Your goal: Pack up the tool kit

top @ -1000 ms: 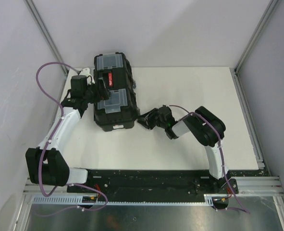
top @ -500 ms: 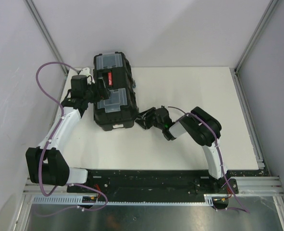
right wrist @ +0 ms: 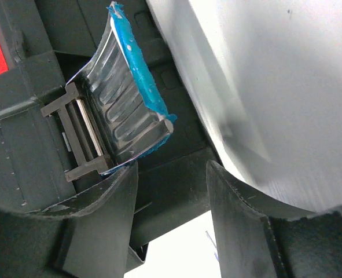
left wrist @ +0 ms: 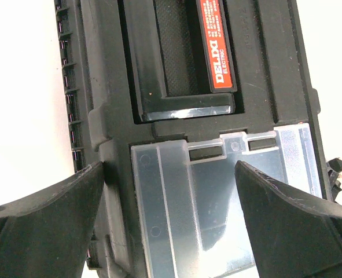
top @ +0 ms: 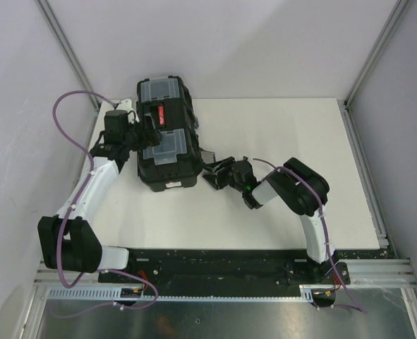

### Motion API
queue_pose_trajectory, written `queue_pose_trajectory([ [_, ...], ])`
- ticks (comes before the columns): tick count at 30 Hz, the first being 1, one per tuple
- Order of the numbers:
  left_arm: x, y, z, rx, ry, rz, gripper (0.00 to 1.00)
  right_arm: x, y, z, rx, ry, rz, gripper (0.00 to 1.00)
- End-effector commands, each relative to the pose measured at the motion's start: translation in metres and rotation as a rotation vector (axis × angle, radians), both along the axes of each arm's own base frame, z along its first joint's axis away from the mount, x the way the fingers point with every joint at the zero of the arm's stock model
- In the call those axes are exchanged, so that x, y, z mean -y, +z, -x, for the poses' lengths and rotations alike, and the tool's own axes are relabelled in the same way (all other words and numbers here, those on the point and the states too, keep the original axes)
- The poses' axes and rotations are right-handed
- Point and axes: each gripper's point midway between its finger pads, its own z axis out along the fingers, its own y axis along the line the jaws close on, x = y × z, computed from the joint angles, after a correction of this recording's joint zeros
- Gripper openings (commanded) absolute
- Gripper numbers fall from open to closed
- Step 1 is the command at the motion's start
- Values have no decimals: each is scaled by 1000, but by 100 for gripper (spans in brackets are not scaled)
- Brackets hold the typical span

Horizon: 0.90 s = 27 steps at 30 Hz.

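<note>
White table (top: 279,141) set between grey walls and an aluminium frame, with both arm bases at the bottom edge of the overhead view.

Toolbox (top: 171,138): stands in the upper left of the overhead view. The lid appears shut. Its long axis runs nearly top to bottom of the frame, with the lower end tilted slightly right. No screwdrivers are visible in any view.

Left gripper (top: 143,134): placed against the left long side of the toolbox at about mid-length. Its wrist view shows the jaws spread wide and holding nothing. One finger (left wrist: 49,202) is at the box's outer edge and the other is over the clear lid compartment (left wrist: 217,197). The red-marked handle (left wrist: 216,46) lies folded in its recess at the top of that view.

Right gripper (top: 215,173): lies off the right long side near the lower end, pointing to the upper left. The jaws are moderately apart and empty. In its wrist view a blue latch (right wrist: 130,98) appears swung out from the box wall at upper left, just beyond the left-hand finger. Contact cannot be determined.

Assessment: the coming move turns on that latch. It lies directly ahead of the right gripper and a little to frame left, and the right arm is clearly the nearer. The latch likely needs pressing flat against the wall to fasten. The left gripper appears placed to steady the box against that push. The risk is the box sliding left.
</note>
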Motion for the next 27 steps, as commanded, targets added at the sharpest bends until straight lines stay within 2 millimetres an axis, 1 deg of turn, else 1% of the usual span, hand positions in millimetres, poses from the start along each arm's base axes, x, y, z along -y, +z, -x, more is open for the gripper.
queue_pose_trajectory([
  [1,10,-47,30,-182,-75,-47,95,24,43,-33,142,-133,-9,56],
  [4,9,-48,31,-184,-73,-53,95,31,48,-40,192,-148,24,58],
  [9,9,-50,31,-191,-74,-54,95,42,65,-51,278,-177,38,59],
  [15,9,-49,31,-190,-72,-54,95,49,87,-54,353,-193,75,59],
  [18,9,-51,31,-194,-71,-53,95,51,93,-56,378,-200,87,60],
  [20,9,-52,31,-196,-73,-54,95,50,93,-58,389,-191,82,60],
  [24,9,-52,31,-198,-73,-56,95,42,103,-64,451,-149,50,61],
  [27,9,-54,31,-201,-75,-59,95,24,111,-64,496,-60,11,62],
])
